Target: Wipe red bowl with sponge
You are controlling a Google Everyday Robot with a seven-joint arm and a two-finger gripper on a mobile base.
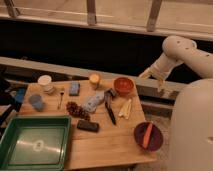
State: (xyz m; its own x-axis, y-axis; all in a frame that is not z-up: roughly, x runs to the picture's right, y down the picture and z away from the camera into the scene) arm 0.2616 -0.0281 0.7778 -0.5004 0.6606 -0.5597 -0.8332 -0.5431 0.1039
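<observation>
Wooden tabletop point(115, 145) fills the lower middle of the frame, and it's pretty cluttered. The small round glossy orange-red bowl point(123, 85) sits upright near the table's far edge, a bit right of centre. The small blue rectangular sponge point(74, 88) lies flat further left in the same back row, well apart from that bowl, with a short yellow cup point(94, 80) between the two.

The robot's white arm point(185, 55) comes in from the right side of the frame. Its pale two-finger gripper point(153, 79) hangs past the table's far right corner, just right of the orange-red bowl and not touching it. The fingers stand apart with nothing between them.

Other stuff:
- A lumpy grey-blue cloth point(93, 102) lies mid-table, with a black rectangular block point(87, 126) nearer the front edge.
- A dark purple bowl point(156, 142) at the lower right has an orange stick point(147, 135) lying in it.
- A white cup point(45, 82) and a blue cup point(36, 101) sit on the left side.
- A green plastic tray point(10, 150) takes up the lower left corner. It has a small pale mark point(39, 145) on its floor, and I can't read it as any writing.
</observation>
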